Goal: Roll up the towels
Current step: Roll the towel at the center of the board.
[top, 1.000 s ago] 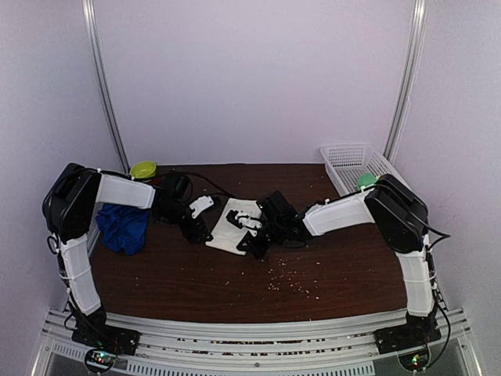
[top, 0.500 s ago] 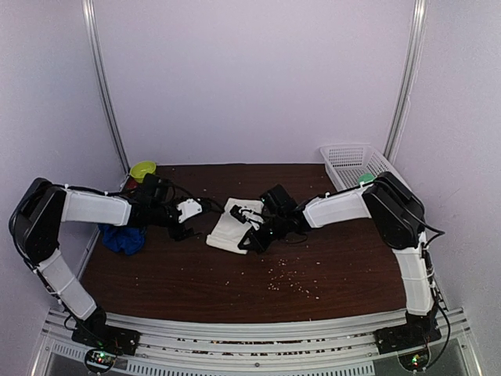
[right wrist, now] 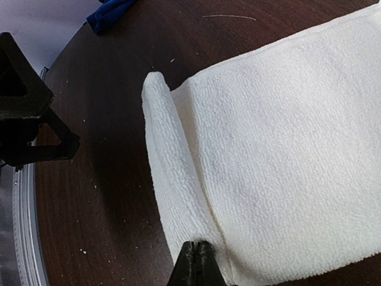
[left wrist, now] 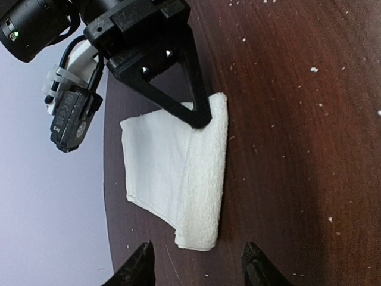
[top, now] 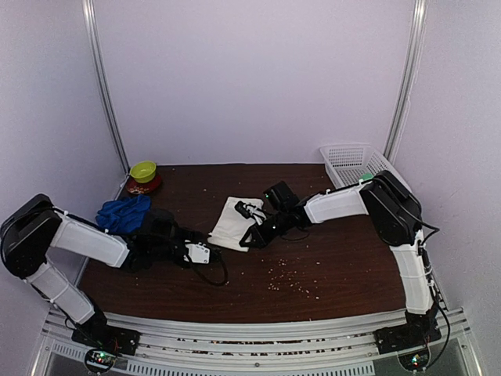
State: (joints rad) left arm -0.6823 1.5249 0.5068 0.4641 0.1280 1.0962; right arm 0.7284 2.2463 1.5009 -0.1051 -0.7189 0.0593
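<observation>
Right pincer (right wrist: 199, 263) has its tips pressed together at one end of the rolled edge of the white towel (right wrist: 268, 149). Whether any cloth is caught between them I cannot tell. Left pincer (left wrist: 199, 268) is spread with only bare table (left wrist: 297, 179) between its fingers, and it points at the towel from a little way off.

At the far right corner stands the white mesh basket (top: 350, 160); a small green item shows inside it. At the far left corner a yellow-green bowl (top: 142, 169) sits on a red dish (top: 146, 187), its inside out of sight.

The white towel lies mid-table, one short side turned over into a narrow roll and the rest flat. The blue towel (top: 121, 213) lies bunched at the left edge, well apart from the white one. Open tabletop runs from the white towel to the near edge, dotted with pale crumbs (top: 290, 278).

Only the top view shows the basket and the bowl. The left wrist view shows the right pincer's black finger touching the end of the roll. The right wrist view shows a corner of the blue towel beyond the white one.
</observation>
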